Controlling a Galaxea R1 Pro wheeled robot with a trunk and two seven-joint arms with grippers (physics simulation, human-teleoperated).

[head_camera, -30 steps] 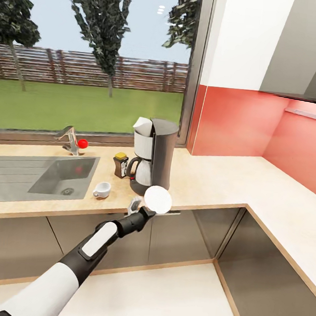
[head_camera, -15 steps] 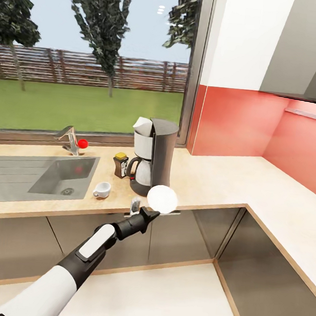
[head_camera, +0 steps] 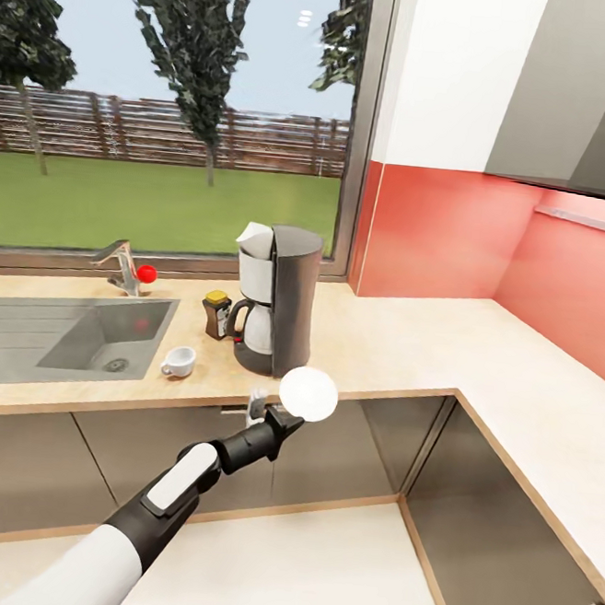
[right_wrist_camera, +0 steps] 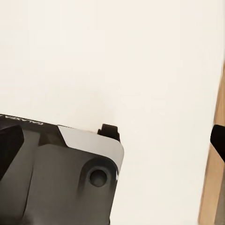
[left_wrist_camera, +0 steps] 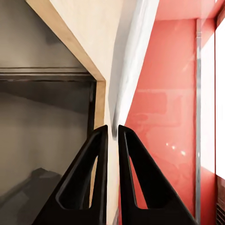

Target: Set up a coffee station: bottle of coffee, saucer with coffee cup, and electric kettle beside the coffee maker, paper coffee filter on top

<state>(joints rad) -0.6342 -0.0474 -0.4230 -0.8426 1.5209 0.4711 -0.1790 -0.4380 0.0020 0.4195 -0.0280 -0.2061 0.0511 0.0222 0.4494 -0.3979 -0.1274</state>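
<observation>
The left gripper (head_camera: pixel 273 417) is reaching out in front of the kitchen countertop (head_camera: pixel 400 344), over its front edge, and its two black fingers (left_wrist_camera: pixel 96 154) are pinching the rim of the saucer (head_camera: pixel 309 393), nearly closed with just the thin plate between them. The saucer is standing on edge in the head view, its white round face turned toward the camera, and it is hanging in the air just in front of the countertop's front edge, below the coffee maker (head_camera: pixel 279 300). In the left wrist view the saucer (left_wrist_camera: pixel 133 61) is showing edge-on as a pale sliver running away from the fingertips, with the beige worktop edge and the red wall beyond.

The coffee maker is standing on the countertop between the sink (head_camera: pixel 77 336) and the inner corner, with a white paper coffee filter (head_camera: pixel 251 236) sitting in its top. The bottle of coffee (head_camera: pixel 215 314) is standing just beside it toward the sink, upright, yellow cap up. The coffee cup (head_camera: pixel 178 361) is sitting on the bare worktop near the front edge, by the sink's near corner, apart from the saucer. A faucet (head_camera: pixel 121 267) with a red knob is standing behind the sink by the window.

The right wrist view is showing dark robot housing over a white floor; whether the right gripper is open or closed I cannot tell
</observation>
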